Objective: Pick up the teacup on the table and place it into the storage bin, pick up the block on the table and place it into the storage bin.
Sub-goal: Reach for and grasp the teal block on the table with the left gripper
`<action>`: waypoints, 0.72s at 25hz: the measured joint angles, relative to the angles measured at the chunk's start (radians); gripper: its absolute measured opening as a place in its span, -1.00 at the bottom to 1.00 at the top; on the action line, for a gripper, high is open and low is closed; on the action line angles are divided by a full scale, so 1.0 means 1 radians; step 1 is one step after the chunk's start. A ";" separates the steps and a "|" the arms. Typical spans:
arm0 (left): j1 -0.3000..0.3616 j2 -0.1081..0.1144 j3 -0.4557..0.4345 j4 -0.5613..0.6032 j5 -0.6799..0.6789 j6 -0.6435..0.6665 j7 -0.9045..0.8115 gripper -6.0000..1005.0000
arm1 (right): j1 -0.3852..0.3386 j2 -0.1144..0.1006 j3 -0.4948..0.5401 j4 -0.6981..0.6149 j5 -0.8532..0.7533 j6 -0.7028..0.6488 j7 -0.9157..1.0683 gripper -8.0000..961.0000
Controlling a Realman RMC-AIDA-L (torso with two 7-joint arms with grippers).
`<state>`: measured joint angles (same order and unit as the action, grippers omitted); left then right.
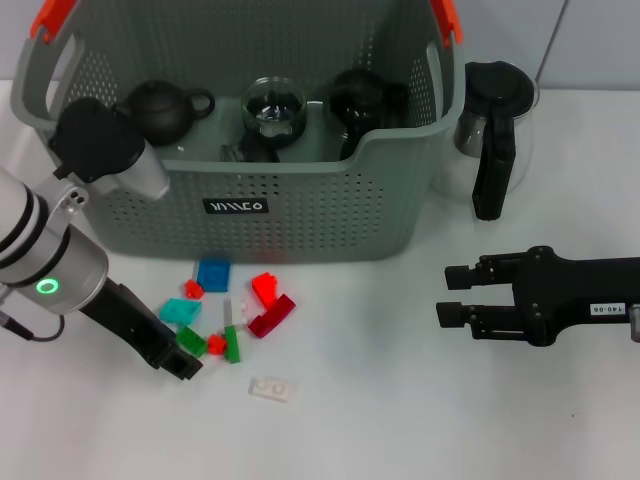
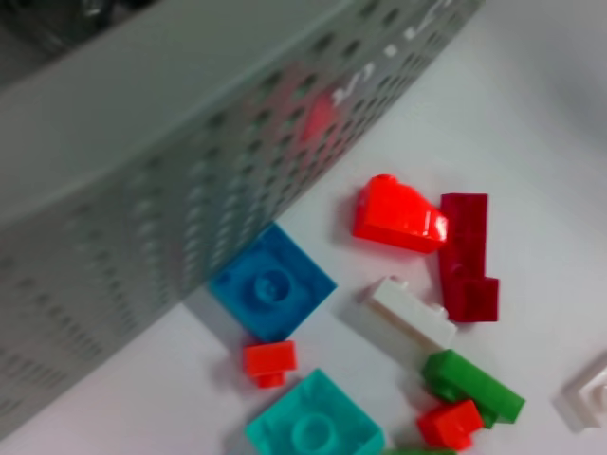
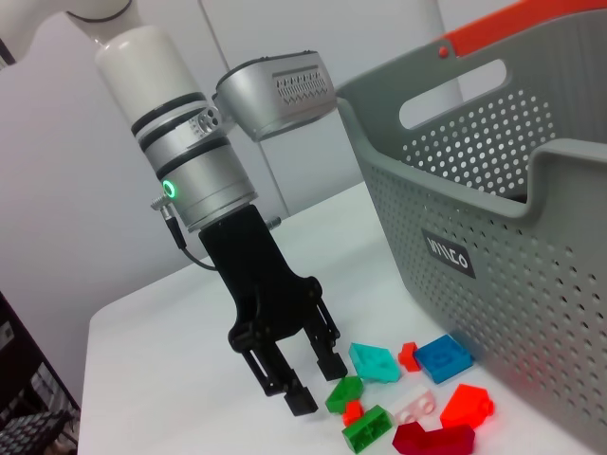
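White table (image 1: 420, 420) (matte, evenly lit) before a pale wall (image 3: 313, 38).

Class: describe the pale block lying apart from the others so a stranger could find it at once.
Start at the grey storage bin, then drop to the coloured blocks on the table in front. Nearer the robot lies a flat whitish block, the only pale, see-through piece lying alone.

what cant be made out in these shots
- Storage bin contents: in the head view the front wall hides the lower parts of the dark teapot and glass cup.
- Left gripper: absent from its own wrist view.
- Teal block: cut off by the left wrist view's edge.
- Bin label: blurred in the left wrist view.
- Right gripper: idle right of the blocks.
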<state>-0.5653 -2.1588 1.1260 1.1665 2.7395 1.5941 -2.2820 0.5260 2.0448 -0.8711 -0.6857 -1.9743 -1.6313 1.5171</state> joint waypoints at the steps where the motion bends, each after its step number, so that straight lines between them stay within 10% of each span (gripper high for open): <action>1: -0.001 -0.002 0.000 0.001 -0.003 0.006 0.005 0.13 | 0.000 0.000 0.000 0.000 0.000 0.000 0.000 0.22; 18: -0.003 -0.003 -0.063 0.046 -0.003 0.081 0.029 0.13 | 0.002 0.000 0.000 0.000 0.000 0.000 0.000 0.22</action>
<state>-0.5679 -2.1613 1.0633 1.2121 2.7366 1.6747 -2.2534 0.5280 2.0448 -0.8715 -0.6857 -1.9742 -1.6318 1.5171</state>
